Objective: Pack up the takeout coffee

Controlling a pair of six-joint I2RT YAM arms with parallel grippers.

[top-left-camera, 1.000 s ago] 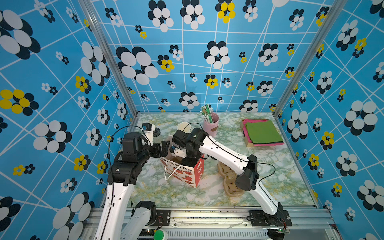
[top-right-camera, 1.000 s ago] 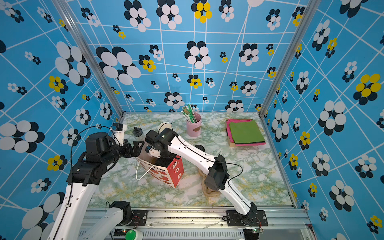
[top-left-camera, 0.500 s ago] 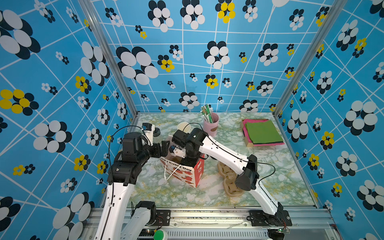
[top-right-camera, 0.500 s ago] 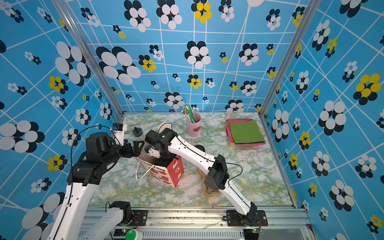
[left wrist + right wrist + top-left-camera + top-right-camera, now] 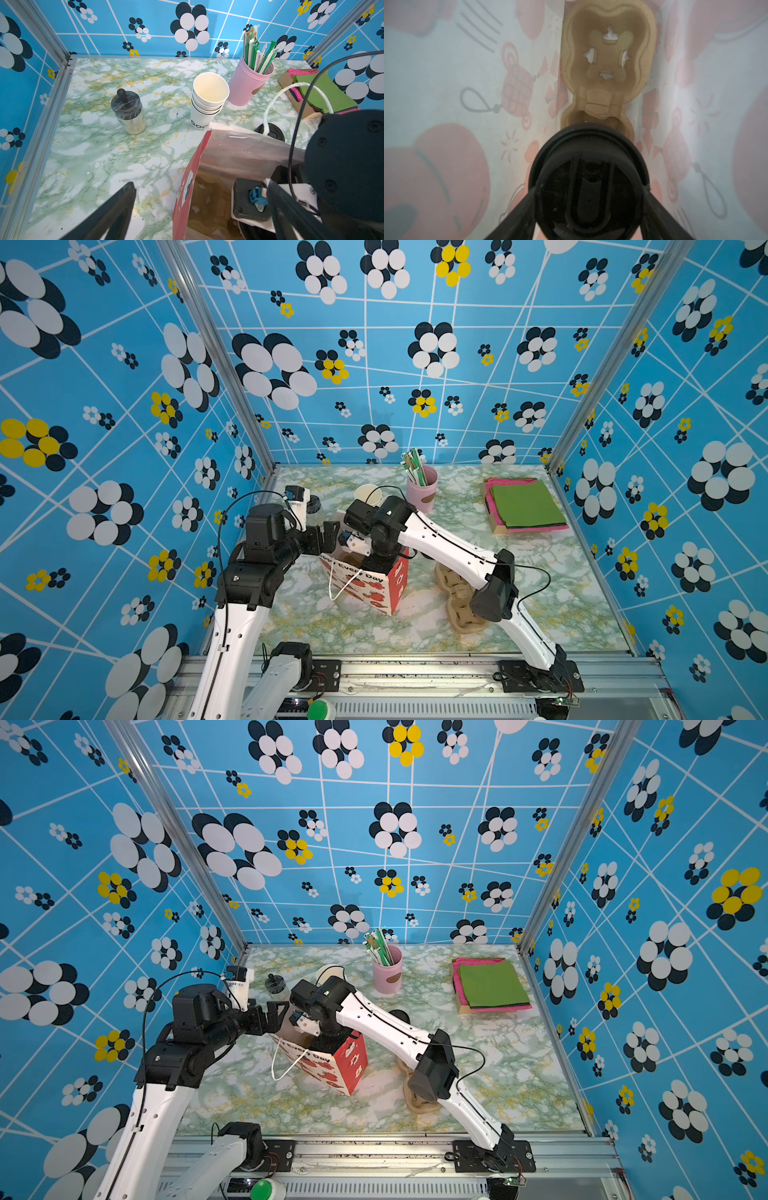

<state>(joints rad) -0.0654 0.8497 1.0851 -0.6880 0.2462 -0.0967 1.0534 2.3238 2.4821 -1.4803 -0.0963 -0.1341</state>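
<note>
1. Two arms meet at the red-and-white paper bag (image 5: pixel 365 587), which stands upright and open on the marbled table (image 5: pixel 561 593).
2. At the bag's left rim hangs the left gripper (image 5: pixel 330 536), its jaws spread wide. In the left wrist view one finger (image 5: pixel 116 207) is outside the bag's red side wall and the other is over the bag's mouth. Whether either touches the paper I cannot tell.
3. Behind the bag's left corner stands a glass jar (image 5: pixel 128 116) with a black top.
4. Directly behind the bag is a stack of lidless white cups (image 5: pixel 207 99), and a pink tumbler (image 5: pixel 247 83) of wrapped straws is just to the right of it.
5. Inside the bag, the right gripper (image 5: pixel 588 191) reaches down from above. Its fingers are pressed against both sides of the black lid of the takeout coffee (image 5: pixel 588 143). The cup's body is hidden under that lid.
6. The coffee sits over the near pocket of a pulp carrier (image 5: pixel 610 27) lying on the bag's floor. Whether it is seated there I cannot tell.
7. Just behind the bag's right side lies a black pile of lids (image 5: pixel 274 133).
8. Right of the bag are stacked pulp carriers (image 5: pixel 457 597), partly under the right arm.
9. Well to the right of the bag and behind it, green and pink napkins (image 5: pixel 523 506) lie in a cardboard tray (image 5: pixel 496 526).
</note>
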